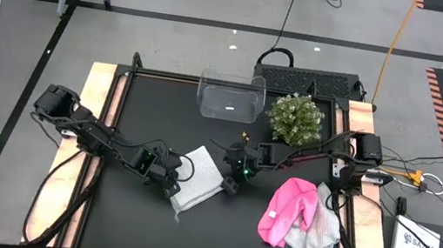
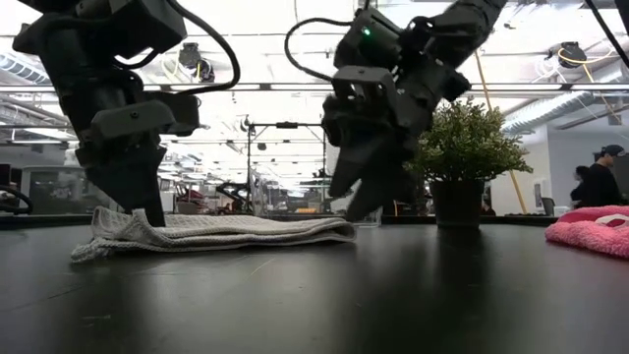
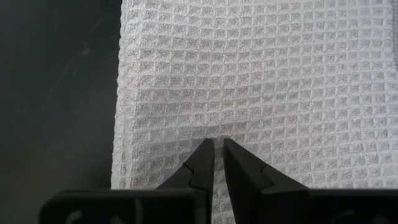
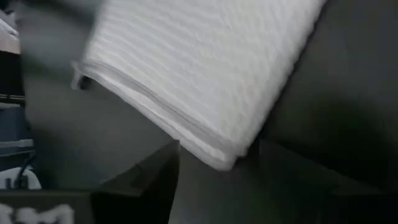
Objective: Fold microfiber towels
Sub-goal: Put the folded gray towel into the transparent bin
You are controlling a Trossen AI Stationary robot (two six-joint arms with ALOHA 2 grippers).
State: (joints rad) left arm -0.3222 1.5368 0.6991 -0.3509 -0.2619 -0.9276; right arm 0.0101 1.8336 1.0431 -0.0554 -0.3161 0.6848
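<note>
High view, left tool (image 1: 170, 184) pinching folded white towel (image 1: 200, 176), right tool (image 1: 233, 182) apart beside it

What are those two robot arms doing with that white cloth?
They are folding towels. A white towel lies folded on the black table. The left claw is pinched shut on one edge of it. The right claw is open, just above the table by the towel's other end, gripping nothing. A pink towel lies crumpled on another pale towel off to the right, not folded yet. A clear bin and a small plant sit at the back.
</note>
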